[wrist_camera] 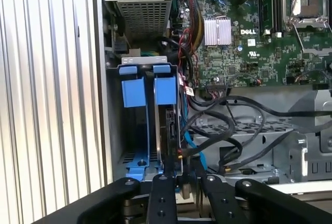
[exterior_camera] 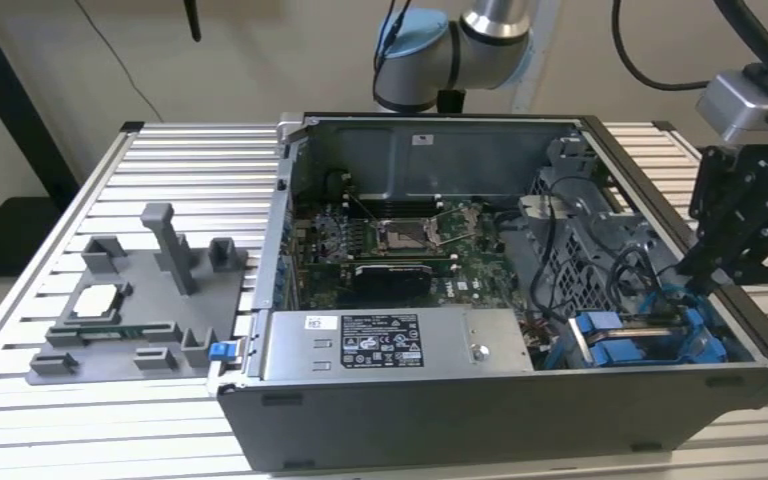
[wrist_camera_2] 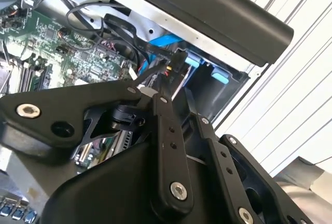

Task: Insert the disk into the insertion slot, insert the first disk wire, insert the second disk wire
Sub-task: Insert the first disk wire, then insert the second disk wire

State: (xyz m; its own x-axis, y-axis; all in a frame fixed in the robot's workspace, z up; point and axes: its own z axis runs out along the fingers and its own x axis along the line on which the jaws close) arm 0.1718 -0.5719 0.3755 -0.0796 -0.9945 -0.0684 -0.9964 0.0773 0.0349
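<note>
The disk (wrist_camera: 169, 125) stands on edge in the insertion slot (wrist_camera: 166, 90) of the drive cage, its blue carrier tab at the near end. In the exterior view the cage (exterior_camera: 631, 338) sits at the front corner of the open computer case, on that view's right. My gripper (exterior_camera: 695, 283) reaches down into it from above. In the first wrist view my gripper (wrist_camera: 182, 176) is shut on a black disk wire (wrist_camera: 179, 155) with red and yellow strands, right at the disk's connector end. In the second wrist view the wire's plug (wrist_camera_2: 174, 61) sits just past my gripper (wrist_camera_2: 155, 86).
A second blue carrier (wrist_camera: 133, 92) fills the neighbouring bay. Loose black cables (wrist_camera: 233, 130) loop beside the cage. The grey power-supply box (exterior_camera: 384, 345) and the motherboard (exterior_camera: 398, 245) lie further in. A grey fixture (exterior_camera: 144, 300) stands on the slatted table (exterior_camera: 37, 420).
</note>
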